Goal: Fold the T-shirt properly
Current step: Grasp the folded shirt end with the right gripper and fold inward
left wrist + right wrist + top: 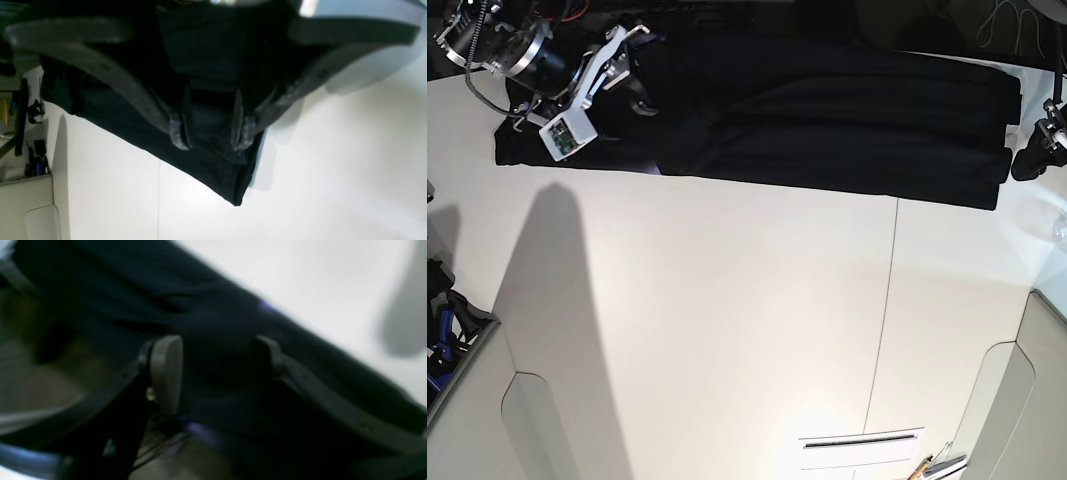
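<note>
Black T-shirt (827, 120) stretched in a long folded band along the far edge of the white bench (727, 320).
The left hand (210, 133) hovers over one end, fingers parted; the right hand (217, 370) straddles the other end, spread wide, grasping nothing.

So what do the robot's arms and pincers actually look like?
The left pincer has long dark grey curved fingers ending in translucent pads. The right pincer has similar dark fingers, one with a grey rounded pad. The base view shows its silver-and-white wrist bracket with black cables.
</note>
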Controlling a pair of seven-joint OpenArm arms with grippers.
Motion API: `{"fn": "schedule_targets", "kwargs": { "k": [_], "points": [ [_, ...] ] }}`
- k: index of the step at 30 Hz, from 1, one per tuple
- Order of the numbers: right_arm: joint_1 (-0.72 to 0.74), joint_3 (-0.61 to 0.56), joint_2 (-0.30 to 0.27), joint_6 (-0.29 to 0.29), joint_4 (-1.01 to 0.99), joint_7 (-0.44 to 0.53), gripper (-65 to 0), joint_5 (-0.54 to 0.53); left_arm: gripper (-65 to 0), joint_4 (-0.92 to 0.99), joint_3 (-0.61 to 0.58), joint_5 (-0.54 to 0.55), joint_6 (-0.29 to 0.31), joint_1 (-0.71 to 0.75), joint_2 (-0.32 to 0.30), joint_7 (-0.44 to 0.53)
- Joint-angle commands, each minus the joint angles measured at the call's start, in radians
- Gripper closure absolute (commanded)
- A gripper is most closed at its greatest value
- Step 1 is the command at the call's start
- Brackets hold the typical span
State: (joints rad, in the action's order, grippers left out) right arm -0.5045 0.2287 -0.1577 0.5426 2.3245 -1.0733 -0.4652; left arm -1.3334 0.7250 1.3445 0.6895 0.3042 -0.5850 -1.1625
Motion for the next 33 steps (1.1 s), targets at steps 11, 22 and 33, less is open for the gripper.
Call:
{"fn": "schedule_targets", "kwargs": {
  "k": [11,22,33],
  "points": [
    [0.108,0.003,-0.011,-0.075,-0.402,0.124,-32.3,0.147,-35.3,0.096,0.009,-0.107,0.009,0.012,-0.027,0.143],
    [0.233,0.003,-0.011,-0.065,-0.561,0.134,-32.3,0.127,-35.3,0.192,0.008,-0.048,0.009,0.011,0.024,0.164],
    [0.230,0.003,-0.011,-0.065,-0.562,0.127,-32.3,0.116,-35.3,0.191,0.008,-0.047,0.009,0.009,0.114,0.172]
  ]
}}
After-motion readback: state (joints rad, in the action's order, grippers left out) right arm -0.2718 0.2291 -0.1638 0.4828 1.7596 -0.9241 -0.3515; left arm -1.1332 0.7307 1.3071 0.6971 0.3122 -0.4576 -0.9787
